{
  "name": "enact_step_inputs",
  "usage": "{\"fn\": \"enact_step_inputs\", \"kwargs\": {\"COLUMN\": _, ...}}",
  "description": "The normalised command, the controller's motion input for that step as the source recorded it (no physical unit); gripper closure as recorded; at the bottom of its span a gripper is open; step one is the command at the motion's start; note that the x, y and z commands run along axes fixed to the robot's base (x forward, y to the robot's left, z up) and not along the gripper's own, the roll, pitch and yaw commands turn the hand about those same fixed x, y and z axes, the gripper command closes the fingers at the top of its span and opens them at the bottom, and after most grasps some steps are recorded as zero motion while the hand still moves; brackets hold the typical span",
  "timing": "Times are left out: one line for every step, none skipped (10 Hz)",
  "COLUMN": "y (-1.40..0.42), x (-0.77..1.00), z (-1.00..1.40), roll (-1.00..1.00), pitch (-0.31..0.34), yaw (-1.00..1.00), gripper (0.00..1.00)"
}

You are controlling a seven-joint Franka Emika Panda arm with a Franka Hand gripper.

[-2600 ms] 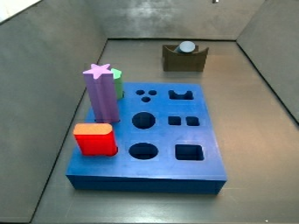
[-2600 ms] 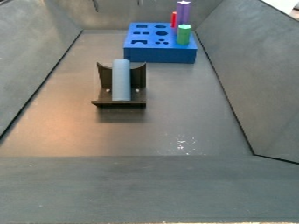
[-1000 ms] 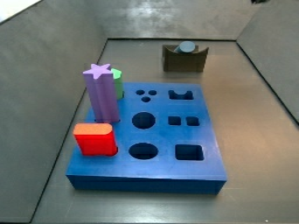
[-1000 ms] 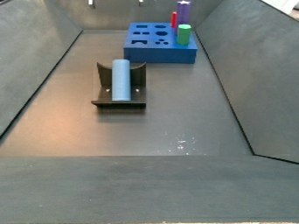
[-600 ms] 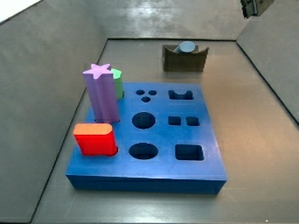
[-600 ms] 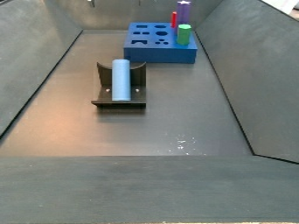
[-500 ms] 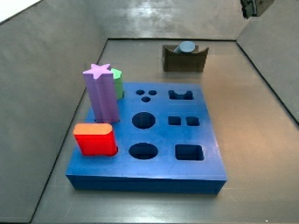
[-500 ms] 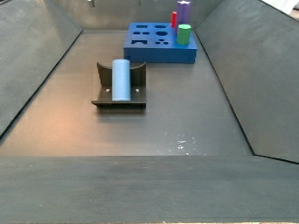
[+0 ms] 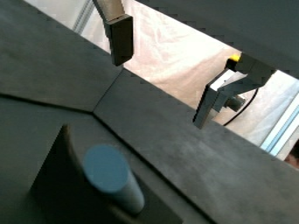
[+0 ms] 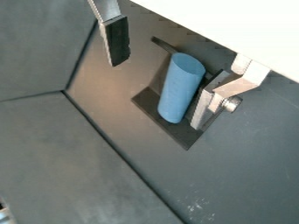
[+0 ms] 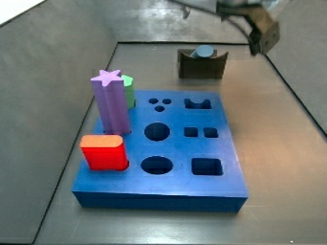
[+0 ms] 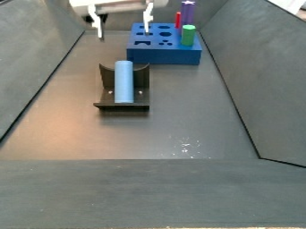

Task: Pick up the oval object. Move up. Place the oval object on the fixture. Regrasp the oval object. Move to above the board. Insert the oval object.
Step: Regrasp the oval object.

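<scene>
Blue-grey oval [image 12: 122, 80] lies in the fixture [image 12: 122, 105], so placing looks done. Our pincer [image 12: 121, 20] hangs above it, plates apart, empty; regrasp, carry to the board [image 12: 163, 46] and insertion remain.

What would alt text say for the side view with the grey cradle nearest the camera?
A light blue-grey oval object lies in the dark fixture on a grey floor. Above and behind it hangs the gripper, fingers apart and empty; beyond sits the blue board.

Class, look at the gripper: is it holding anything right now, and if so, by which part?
Nothing is held. The gripper hangs open above the floor, its fingers empty, while the oval object lies apart in the fixture.
</scene>
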Motion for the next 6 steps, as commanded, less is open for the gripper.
{"fn": "enact_step_inputs", "kwargs": {"y": 0.05, "x": 0.08, "z": -1.0, "roll": 0.06, "pitch": -0.048, "yaw": 0.16, "gripper": 0.0}}
{"fn": "enact_step_inputs", "kwargs": {"y": 0.05, "x": 0.09, "z": -1.0, "roll": 0.06, "pitch": -0.077, "yaw": 0.13, "gripper": 0.0}}
{"fn": "enact_step_inputs", "kwargs": {"y": 0.05, "x": 0.1, "z": -1.0, "roll": 0.07, "pitch": -0.097, "yaw": 0.1, "gripper": 0.0}}
{"fn": "enact_step_inputs", "kwargs": {"y": 0.04, "x": 0.11, "z": -1.0, "roll": 0.08, "pitch": -0.121, "yaw": 0.06, "gripper": 0.0}}
{"fn": "enact_step_inputs", "kwargs": {"y": 0.03, "x": 0.1, "z": -0.88, "roll": 0.08, "pitch": -0.123, "yaw": 0.03, "gripper": 0.0}}
{"fn": "enact_step_inputs", "kwargs": {"y": 0.02, "x": 0.09, "z": -0.67, "roll": 0.08, "pitch": -0.115, "yaw": 0.0, "gripper": 0.0}}
